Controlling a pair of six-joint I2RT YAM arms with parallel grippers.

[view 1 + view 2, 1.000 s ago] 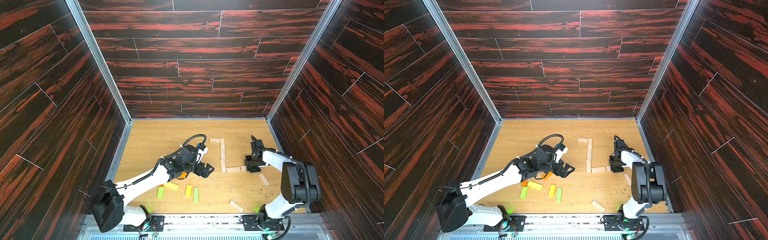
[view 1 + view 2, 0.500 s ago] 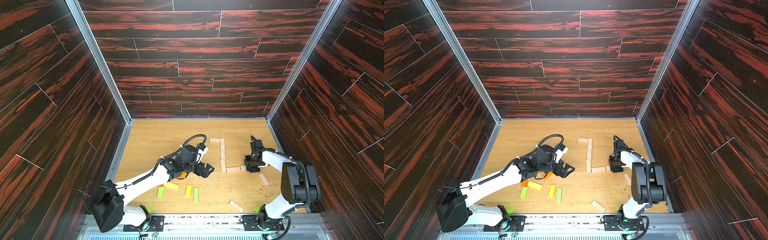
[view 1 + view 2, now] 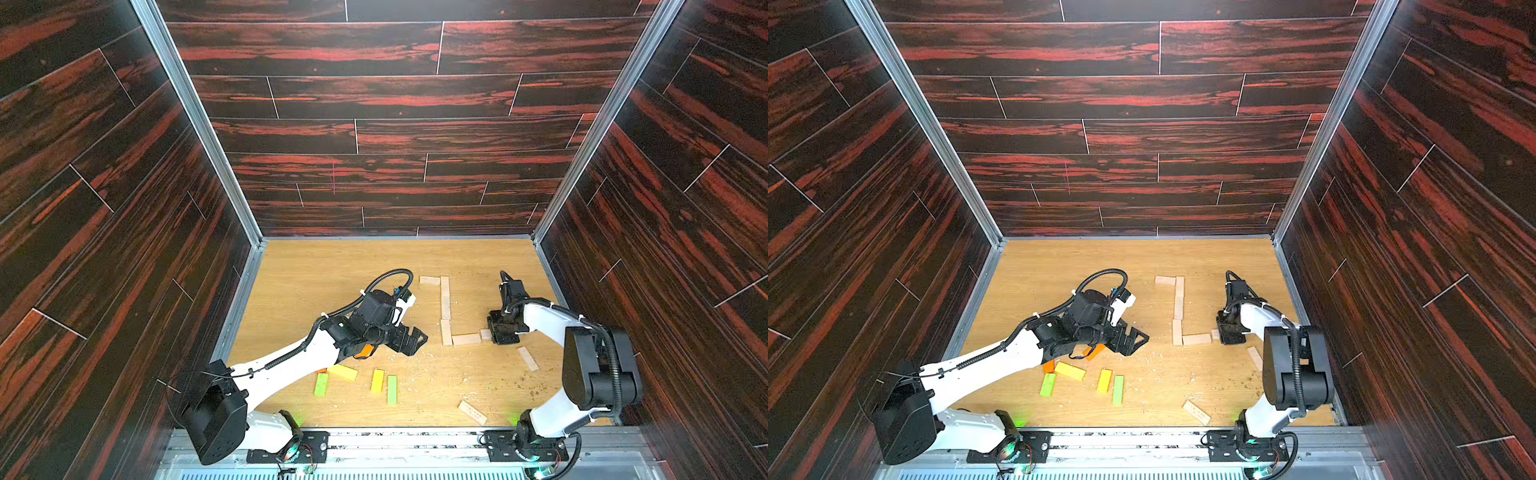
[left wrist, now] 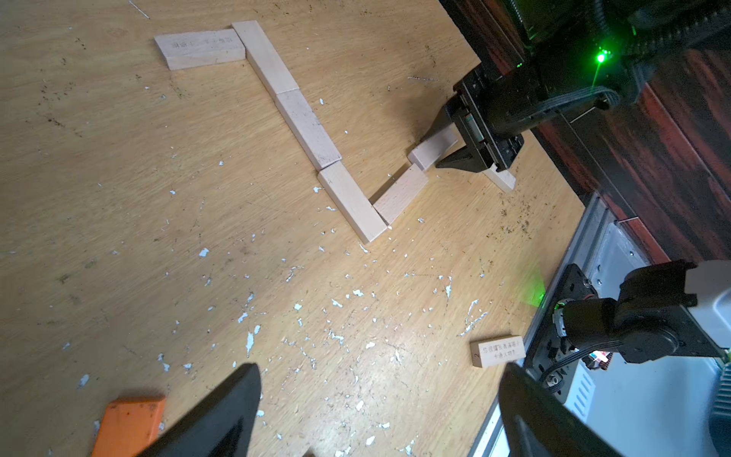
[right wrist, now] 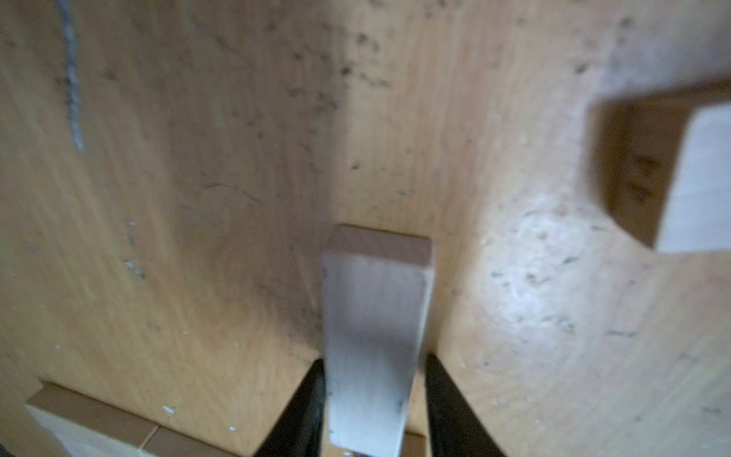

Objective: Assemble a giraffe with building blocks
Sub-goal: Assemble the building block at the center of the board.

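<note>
Several pale building blocks lie flat in an angled line (image 3: 445,307) on the wooden floor, with a head block (image 3: 429,280) at the far end and a body block (image 3: 466,339) at the near end. My right gripper (image 3: 503,332) is low at that near end, shut on a pale block (image 5: 375,300) whose free end (image 4: 433,148) sits beside the body block. My left gripper (image 3: 415,338) hovers open over bare floor with nothing between its fingers (image 4: 237,395). An orange block (image 4: 128,427) lies under the left arm.
Green (image 3: 321,384) and yellow (image 3: 342,372) blocks, then another yellow (image 3: 377,381) and green (image 3: 392,389), lie near the front. Loose pale blocks rest at the right (image 3: 528,358) and the front (image 3: 472,412). Dark walls close three sides, and a metal rail (image 3: 415,440) runs along the front.
</note>
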